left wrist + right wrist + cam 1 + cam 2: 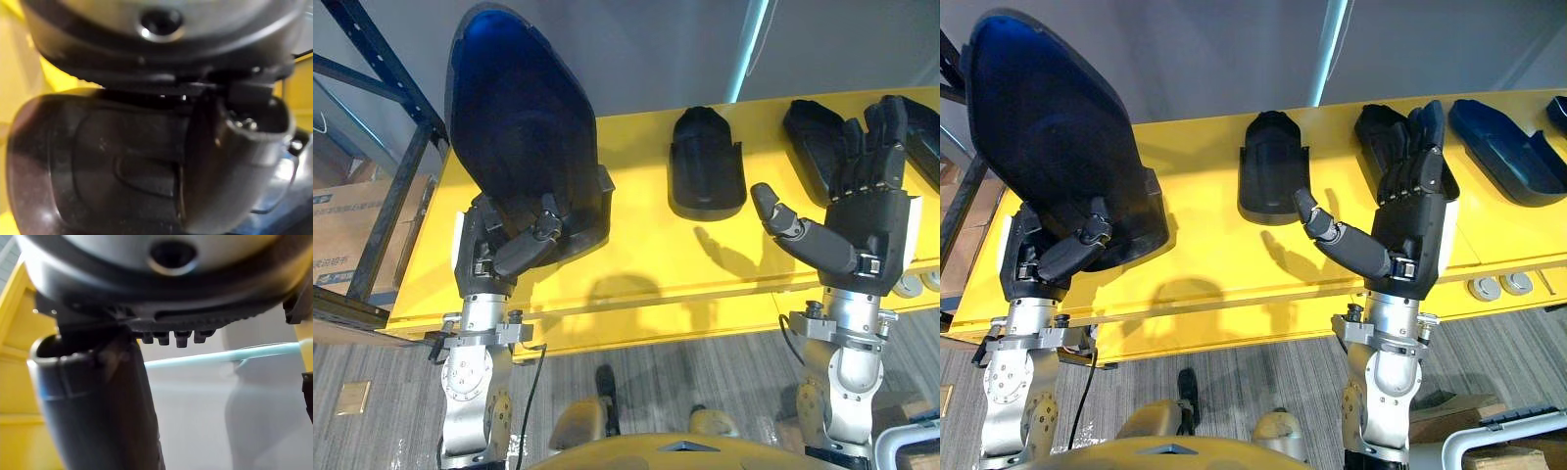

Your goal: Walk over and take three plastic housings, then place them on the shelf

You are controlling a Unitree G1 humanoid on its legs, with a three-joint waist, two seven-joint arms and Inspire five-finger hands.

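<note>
Your left hand curls around the big black housing; your right hand spreads its fingers above the yellow table.

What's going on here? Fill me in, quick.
The robot stands at a yellow table that carries dark plastic housings. Its left hand grips a large dark housing, thumb curled onto it, holding it on end over the table's left part. The right hand is open and empty, raised over the table. Other housings lie there, among them a small housing and two longer housings.
</note>
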